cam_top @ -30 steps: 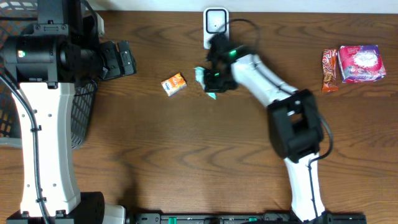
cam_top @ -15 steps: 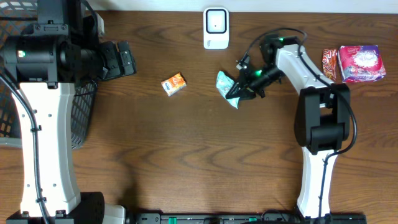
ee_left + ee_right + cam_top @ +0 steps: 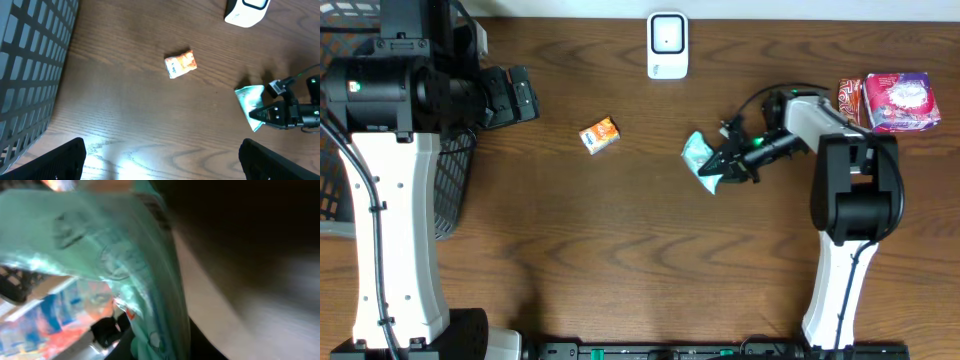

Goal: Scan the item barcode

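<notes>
Packet sits at right gripper tips, near-right of scanner; can't tell if pinched or loose. Left gripper spread wide, idle. Get a firm pinch, then present the barcode flat to the scanner and hold steady.

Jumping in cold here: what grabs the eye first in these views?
The teal packet at the tip of the right end effector, right of centre on the table, fills the right wrist view; whether it is gripped is unclear. A white scanner stands at the far edge, an orange packet lies alone left of centre, and the left end effector hangs open near the basket.
</notes>
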`<state>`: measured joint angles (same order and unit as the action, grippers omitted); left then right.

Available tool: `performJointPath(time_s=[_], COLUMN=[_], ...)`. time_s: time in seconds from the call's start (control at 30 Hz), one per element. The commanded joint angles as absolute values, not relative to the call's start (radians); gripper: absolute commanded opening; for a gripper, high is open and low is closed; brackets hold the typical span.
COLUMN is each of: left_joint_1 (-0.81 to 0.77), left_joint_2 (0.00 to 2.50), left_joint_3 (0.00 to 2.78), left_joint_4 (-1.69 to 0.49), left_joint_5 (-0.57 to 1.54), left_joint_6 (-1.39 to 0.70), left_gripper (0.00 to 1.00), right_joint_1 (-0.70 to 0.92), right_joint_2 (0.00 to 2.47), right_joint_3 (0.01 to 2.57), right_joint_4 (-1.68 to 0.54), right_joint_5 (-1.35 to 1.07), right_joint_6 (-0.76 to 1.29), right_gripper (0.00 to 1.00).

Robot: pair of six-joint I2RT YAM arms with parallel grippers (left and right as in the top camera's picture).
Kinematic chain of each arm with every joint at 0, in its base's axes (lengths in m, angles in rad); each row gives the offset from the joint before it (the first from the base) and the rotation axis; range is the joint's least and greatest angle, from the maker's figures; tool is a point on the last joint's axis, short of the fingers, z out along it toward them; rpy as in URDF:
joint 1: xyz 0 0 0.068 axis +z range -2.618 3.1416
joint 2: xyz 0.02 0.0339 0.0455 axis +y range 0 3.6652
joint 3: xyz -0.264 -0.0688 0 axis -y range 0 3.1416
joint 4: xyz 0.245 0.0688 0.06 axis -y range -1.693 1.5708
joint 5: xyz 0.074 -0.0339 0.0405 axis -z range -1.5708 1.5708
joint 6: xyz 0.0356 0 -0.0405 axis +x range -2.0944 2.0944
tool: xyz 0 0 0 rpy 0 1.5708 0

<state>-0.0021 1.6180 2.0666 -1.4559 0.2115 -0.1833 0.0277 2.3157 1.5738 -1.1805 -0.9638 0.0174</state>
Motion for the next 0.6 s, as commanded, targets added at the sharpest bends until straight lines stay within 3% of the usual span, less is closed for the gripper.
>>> performJointPath(time_s=[0.0, 0.1, 0.33, 0.57], left_joint_1=[-0.004, -0.004, -0.004, -0.004], left_joint_2=[1.627, 1.627, 1.627, 1.627], left_joint_3=[2.064, 2.064, 2.064, 2.064], left_joint_4=[-1.457, -1.457, -1.457, -1.457], left_joint_5=[0.220, 0.220, 0.220, 0.220], left_joint_6=[-0.188, -0.188, -0.188, -0.188], left_gripper=[0.98, 0.98, 0.98, 0.98], right_joint_1=[-0.036, -0.067, -0.073, -0.030], right_joint_2=[2.288, 2.287, 2.287, 2.287], right_joint_3=[1.592, 1.648, 1.874, 2.069], right_joint_4=[-1.175, -1.232, -1.422, -1.526], right_joint_5=[-0.714, -0.487, -0.334, -0.175], right_joint_6=[0.156, 0.234, 0.209, 0.224], right_gripper=[0.21, 0.28, 0.57, 0.59])
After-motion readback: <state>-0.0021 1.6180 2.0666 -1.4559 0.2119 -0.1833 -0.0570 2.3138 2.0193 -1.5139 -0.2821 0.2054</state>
